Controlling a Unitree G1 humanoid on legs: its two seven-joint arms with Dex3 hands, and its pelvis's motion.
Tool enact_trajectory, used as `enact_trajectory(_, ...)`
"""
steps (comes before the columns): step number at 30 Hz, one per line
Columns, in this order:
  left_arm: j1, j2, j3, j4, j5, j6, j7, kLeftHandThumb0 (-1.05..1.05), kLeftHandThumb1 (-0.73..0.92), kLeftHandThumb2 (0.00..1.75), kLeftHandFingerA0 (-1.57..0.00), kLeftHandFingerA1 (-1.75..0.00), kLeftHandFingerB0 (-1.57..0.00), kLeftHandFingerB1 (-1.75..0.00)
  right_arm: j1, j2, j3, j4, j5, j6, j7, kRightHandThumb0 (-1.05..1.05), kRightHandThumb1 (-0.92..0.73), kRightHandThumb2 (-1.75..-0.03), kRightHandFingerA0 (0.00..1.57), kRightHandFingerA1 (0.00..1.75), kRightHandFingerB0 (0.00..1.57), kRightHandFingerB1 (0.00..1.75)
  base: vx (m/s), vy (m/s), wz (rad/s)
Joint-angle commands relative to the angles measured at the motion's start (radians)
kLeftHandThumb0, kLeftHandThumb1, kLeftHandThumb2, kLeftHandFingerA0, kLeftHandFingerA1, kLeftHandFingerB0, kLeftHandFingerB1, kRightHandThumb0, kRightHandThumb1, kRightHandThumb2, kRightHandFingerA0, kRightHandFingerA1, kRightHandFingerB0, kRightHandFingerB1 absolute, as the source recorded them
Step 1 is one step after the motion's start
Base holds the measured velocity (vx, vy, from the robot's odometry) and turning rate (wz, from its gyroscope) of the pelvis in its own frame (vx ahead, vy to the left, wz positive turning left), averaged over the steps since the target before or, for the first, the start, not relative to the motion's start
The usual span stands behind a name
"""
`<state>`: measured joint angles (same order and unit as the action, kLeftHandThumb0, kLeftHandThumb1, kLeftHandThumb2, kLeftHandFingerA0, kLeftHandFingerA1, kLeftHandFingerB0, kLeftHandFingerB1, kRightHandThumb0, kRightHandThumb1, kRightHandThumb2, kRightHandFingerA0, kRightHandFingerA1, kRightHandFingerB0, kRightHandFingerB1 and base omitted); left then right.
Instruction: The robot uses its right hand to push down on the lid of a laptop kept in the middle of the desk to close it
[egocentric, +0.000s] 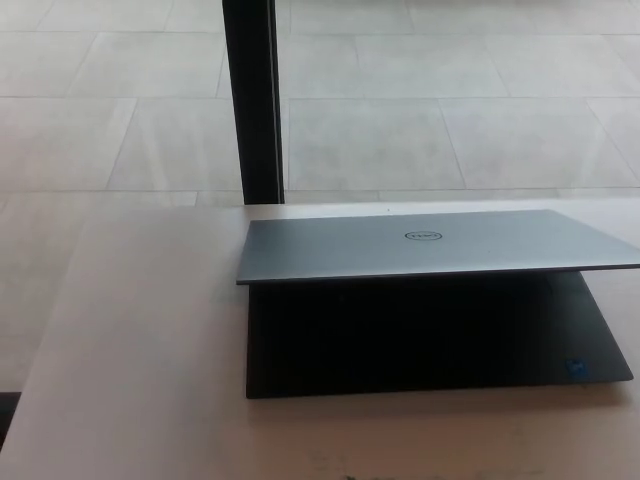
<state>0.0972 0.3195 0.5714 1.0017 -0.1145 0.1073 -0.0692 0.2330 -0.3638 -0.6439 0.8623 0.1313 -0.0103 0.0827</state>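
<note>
A grey laptop sits on the pale desk (130, 350), right of centre in the head view. Its silver lid (430, 245), with a round logo in the middle, is tilted low over the dark base (420, 345), leaving a narrow gap at the front. A small blue sticker (577, 369) shows on the base's near right corner. Neither of my hands shows in the picture.
A black vertical post (255, 100) stands just behind the desk's far edge, behind the laptop's left end. Pale floor tiles (450, 100) lie beyond it. The desk's left edge runs diagonally at the picture's left.
</note>
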Motion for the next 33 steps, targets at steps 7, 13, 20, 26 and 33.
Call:
enact_trajectory(7,-0.06,0.058,0.269,0.091,-0.246,-0.019,-0.003,-1.05,0.92,0.7,-0.29,-1.45,-0.23,-1.23,-0.165,-0.147,-0.429,-0.078,0.383,0.145,-0.089,-0.67,-0.9,-0.67,0.4,0.38,0.24,0.3,0.0,0.0,0.0)
enact_trajectory(13,-0.064,0.061,0.282,0.093,-0.235,-0.017,0.0,-1.05,0.91,0.7,-0.27,-1.4,-0.21,-1.2,-0.381,-0.27,-0.483,-0.186,0.386,0.21,-0.201,-0.68,-0.75,-0.97,0.28,0.48,0.16,0.41,0.0,0.0,0.0)
enact_trajectory(20,-0.06,0.06,0.28,0.103,-0.234,-0.026,-0.009,-1.05,0.92,0.71,-0.26,-1.42,-0.19,-1.21,-0.545,-0.341,-0.227,-0.519,0.263,0.213,-0.048,-0.68,-0.77,-1.06,0.26,0.6,0.12,0.43,0.0,0.0,0.0)
enact_trajectory(26,-0.06,0.063,0.275,0.115,-0.244,-0.035,-0.015,-1.05,0.92,0.7,-0.28,-1.43,-0.22,-1.21,-0.62,-0.367,-0.013,-0.697,0.147,0.194,-0.024,-0.72,-0.92,-0.7,0.35,0.58,0.33,0.36,0.0,0.0,0.0)
enact_trajectory(33,-0.07,0.059,0.268,0.127,-0.251,-0.034,0.0,-1.05,0.91,0.7,-0.29,-1.46,-0.25,-1.28,-0.72,-0.408,0.244,-0.779,0.024,0.125,0.053,-0.88,-0.9,-0.68,0.33,0.41,0.29,0.3,0.0,0.0,0.0)
